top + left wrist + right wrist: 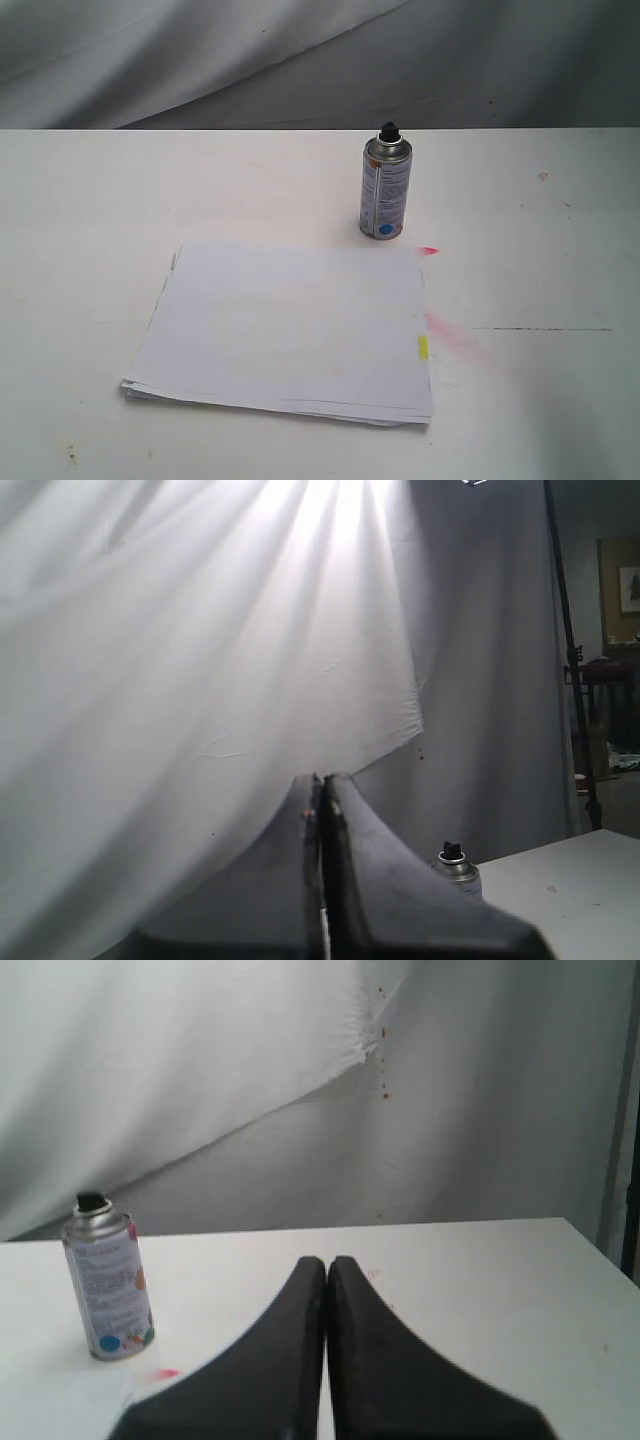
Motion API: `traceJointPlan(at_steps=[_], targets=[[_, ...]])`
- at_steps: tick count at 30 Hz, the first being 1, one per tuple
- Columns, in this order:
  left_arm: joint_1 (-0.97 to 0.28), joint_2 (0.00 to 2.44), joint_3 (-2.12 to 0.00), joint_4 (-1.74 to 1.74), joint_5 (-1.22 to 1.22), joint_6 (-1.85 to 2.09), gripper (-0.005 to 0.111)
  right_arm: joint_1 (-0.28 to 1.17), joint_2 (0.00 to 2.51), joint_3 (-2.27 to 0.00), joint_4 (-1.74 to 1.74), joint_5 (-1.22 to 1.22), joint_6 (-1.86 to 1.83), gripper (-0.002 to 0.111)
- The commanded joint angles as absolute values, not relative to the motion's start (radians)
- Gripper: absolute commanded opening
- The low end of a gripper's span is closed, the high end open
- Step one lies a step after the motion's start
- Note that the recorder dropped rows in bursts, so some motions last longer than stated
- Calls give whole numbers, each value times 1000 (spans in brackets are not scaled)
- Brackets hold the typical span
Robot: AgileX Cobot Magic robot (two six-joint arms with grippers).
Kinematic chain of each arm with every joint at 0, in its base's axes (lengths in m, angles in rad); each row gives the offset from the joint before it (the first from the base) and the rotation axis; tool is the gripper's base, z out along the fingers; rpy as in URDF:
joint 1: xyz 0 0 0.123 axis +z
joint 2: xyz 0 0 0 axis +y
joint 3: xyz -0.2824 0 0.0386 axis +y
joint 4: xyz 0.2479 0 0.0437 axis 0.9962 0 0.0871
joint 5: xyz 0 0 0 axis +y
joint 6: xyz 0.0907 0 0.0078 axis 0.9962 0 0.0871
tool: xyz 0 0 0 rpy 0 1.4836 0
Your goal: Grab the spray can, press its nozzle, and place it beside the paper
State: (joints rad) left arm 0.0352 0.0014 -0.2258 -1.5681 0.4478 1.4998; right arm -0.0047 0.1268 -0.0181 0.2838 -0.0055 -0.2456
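Silver spray can (385,190) stands upright near the far edge of the tabletop (90,190), just beyond the paper (290,330). Left gripper (320,780) and right gripper (327,1262) have fingers pressed together, holding nothing; the right is probably nearer.

White table (80,200), pink smear (452,337), grey backdrop cloth (200,60).

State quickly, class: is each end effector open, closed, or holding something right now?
Left end effector: closed, holding nothing.
Right end effector: closed, holding nothing; the spray can stands apart from it.
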Motion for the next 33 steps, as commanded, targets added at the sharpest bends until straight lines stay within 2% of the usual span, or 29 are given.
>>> traceJointPlan(at_steps=[1, 21, 24, 26, 33], targets=[[30, 0, -221, -1560, 446, 1500, 0, -13, 124, 0, 204, 16, -251, 0], [30, 0, -221, -1557, 441, 1511, 0, -13, 124, 0, 186, 65, -251, 0], [30, 0, -219, -1459, 416, 1520, 0, -13, 124, 0, 186, 65, -251, 0], [30, 0, -214, -1283, 413, 1389, 0, -13, 124, 0, 186, 65, -251, 0], [30, 0, -179, -597, 297, 553, 0, -13, 124, 0, 186, 65, -251, 0]])
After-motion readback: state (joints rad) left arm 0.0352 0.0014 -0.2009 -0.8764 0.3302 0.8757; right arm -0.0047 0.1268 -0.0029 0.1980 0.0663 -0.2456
